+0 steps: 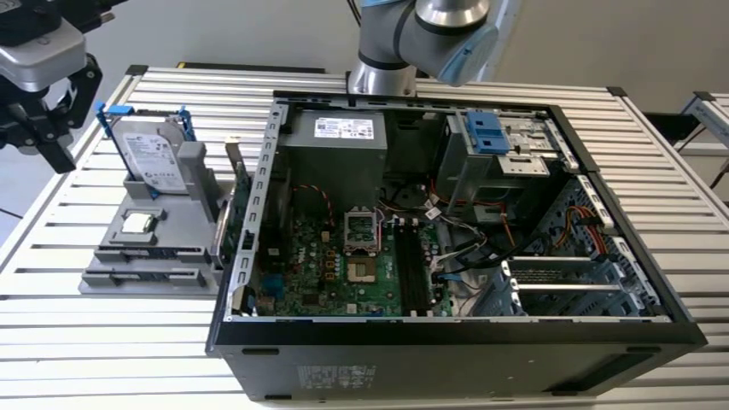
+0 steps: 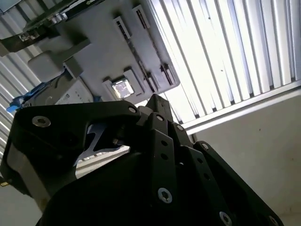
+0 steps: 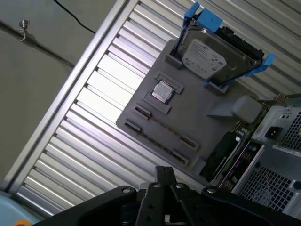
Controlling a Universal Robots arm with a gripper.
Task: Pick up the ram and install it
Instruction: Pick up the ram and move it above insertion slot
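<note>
Ram (image 3: 229,149) first: it looks like the dark sticks standing on their long edges in the two long slots at the front of the grey holder (image 1: 114,232), near the desk (image 1: 114,342) edge on the exterior view's left. In the exterior view the ram (image 1: 228,243) shows as thin dark strips there, hard to make out.

Now the gripper (image 1: 51,149): it hangs high by the desk's far corner on the exterior view's left, just off the hard drive (image 1: 154,154) and well apart from the ram. In the first wrist view the fingers (image 3: 158,181) are pressed together with nothing between them.

On the holder, the hard drive stands upright in its blue bracket, and the processor (image 1: 139,222) lies flat in front of it.
</note>
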